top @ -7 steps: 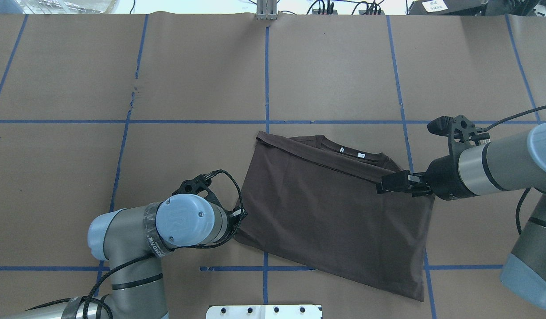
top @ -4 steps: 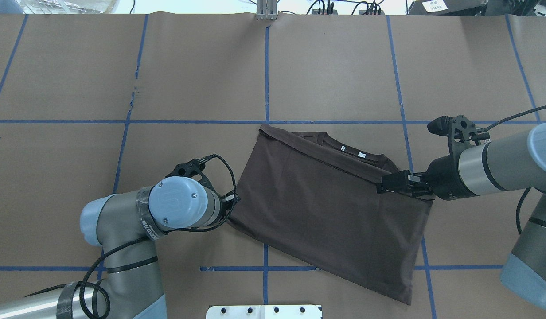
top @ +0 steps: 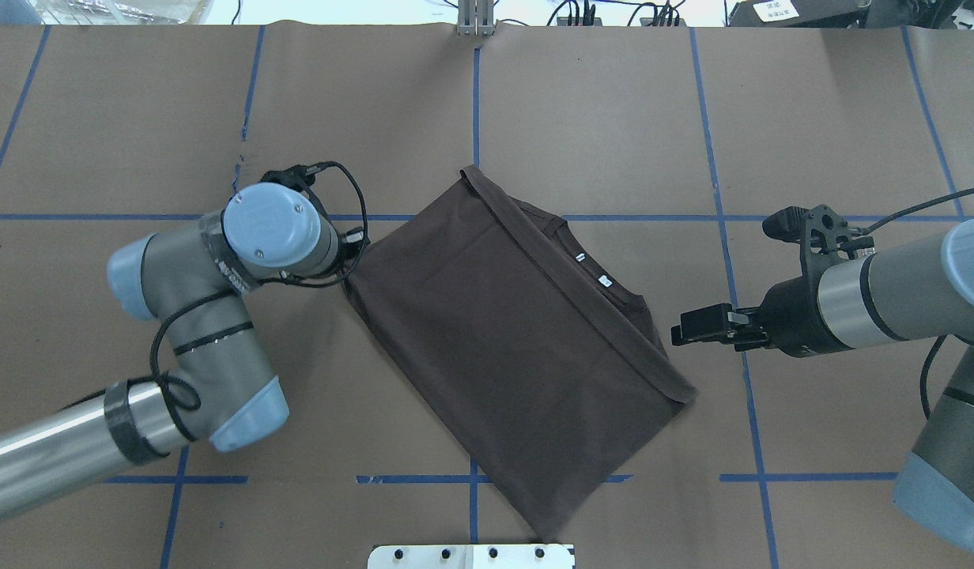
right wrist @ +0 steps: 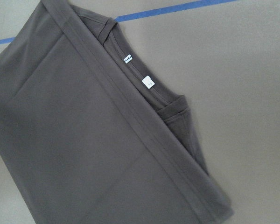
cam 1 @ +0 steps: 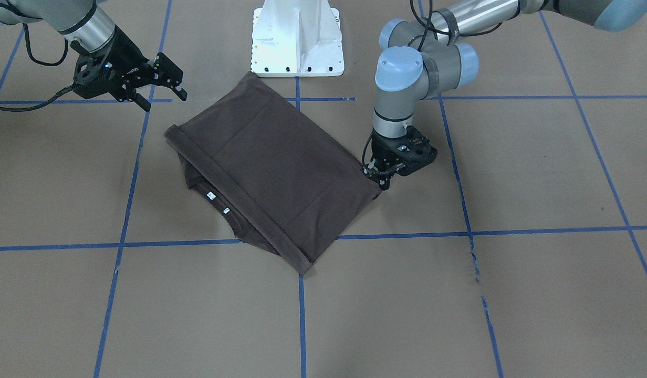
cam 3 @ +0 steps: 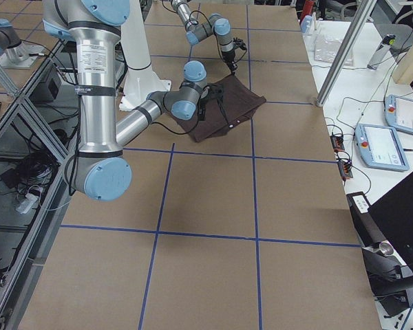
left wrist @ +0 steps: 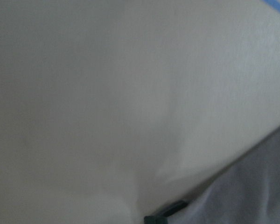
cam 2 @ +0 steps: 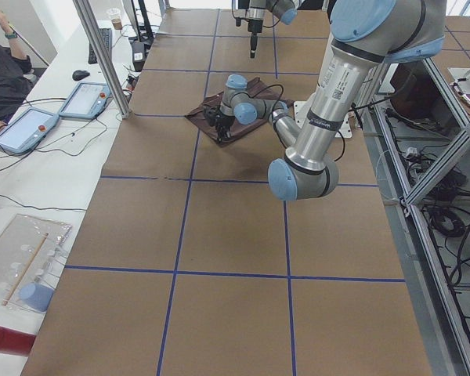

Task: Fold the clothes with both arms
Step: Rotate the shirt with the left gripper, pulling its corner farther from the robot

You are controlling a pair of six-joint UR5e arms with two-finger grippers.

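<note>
Front-facing: left claw point(cam 1: 380, 181) tight on T-shirt point(cam 1: 271, 163)

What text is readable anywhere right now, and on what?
Nothing reads clearly.
Two neck labels on the T-shirt: print too small to read.
The white sign beyond the table's far edge: blurred.
The sticker on the right arm: lettering too small.

A robotics lab — brown-papered table point(top: 598, 118) with blue tape grid point(top: 476, 118), teach pendants point(cam 3: 380, 148), aluminium framing point(cam 2: 103, 63)
</note>
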